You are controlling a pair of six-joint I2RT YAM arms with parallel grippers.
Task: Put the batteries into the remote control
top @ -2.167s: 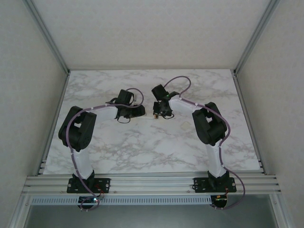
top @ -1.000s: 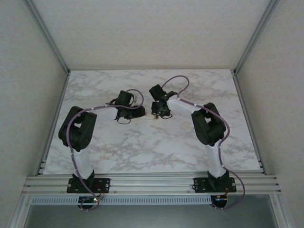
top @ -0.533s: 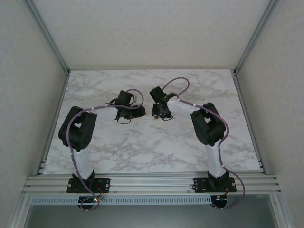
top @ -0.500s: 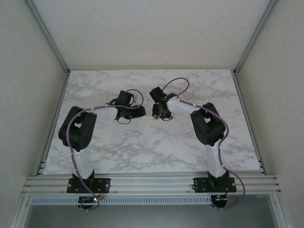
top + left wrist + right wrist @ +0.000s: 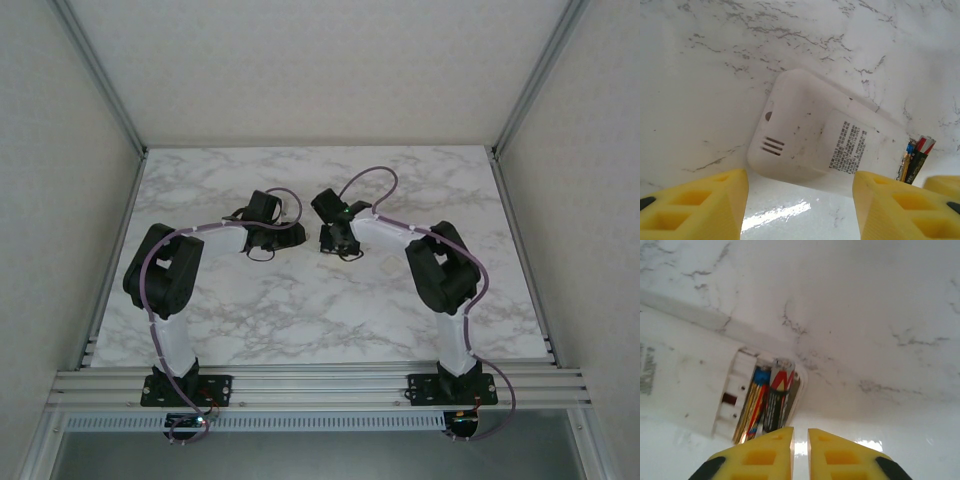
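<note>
Two batteries lie side by side in the remote on the table.

light: bright, even | glare: glossy tabletop | blur: near yellow fingers soft

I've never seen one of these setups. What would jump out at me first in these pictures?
Probably the two arms meeting over the middle of the marble table. Between them lies a white remote control, back side up, its battery bay open at one end. Two batteries sit side by side in that bay, just ahead of the right gripper, whose yellow jaws stand almost together; the left gripper straddles the remote's other end.
</note>
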